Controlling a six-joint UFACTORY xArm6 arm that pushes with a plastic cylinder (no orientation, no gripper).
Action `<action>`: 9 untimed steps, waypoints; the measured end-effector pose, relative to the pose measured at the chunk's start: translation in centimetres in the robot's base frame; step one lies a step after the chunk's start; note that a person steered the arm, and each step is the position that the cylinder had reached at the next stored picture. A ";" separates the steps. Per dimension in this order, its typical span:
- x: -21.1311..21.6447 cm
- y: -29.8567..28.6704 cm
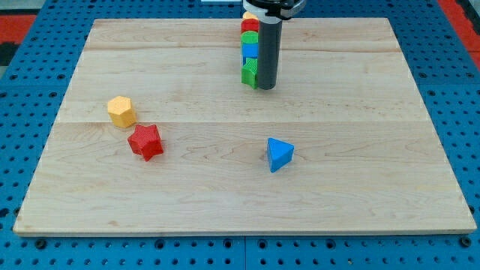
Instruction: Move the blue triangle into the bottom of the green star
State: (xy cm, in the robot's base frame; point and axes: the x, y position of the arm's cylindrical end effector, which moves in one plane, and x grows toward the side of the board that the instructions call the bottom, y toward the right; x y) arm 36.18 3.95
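The blue triangle (279, 154) lies at six o'clock from my tip (268, 87); the green star (250, 73) touches my tip at nine; the rod holds nothing.

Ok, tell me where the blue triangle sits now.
The blue triangle lies alone right of the board's centre, toward the view's bottom, well below my tip.

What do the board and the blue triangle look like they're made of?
The board looks like pale wood planks with a matte finish: grain lines and plank seams show. The blue triangle seems to be painted wood or plastic, uniform in colour with smooth faces; which one is unclear.
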 end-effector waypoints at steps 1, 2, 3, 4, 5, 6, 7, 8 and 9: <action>-0.6 0.0; -1.9 0.0; -1.8 0.0; 0.8 0.3; 4.9 1.6; 6.4 4.7; 11.3 6.4; 15.9 6.4; 18.6 5.8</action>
State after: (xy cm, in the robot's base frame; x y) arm 54.79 9.72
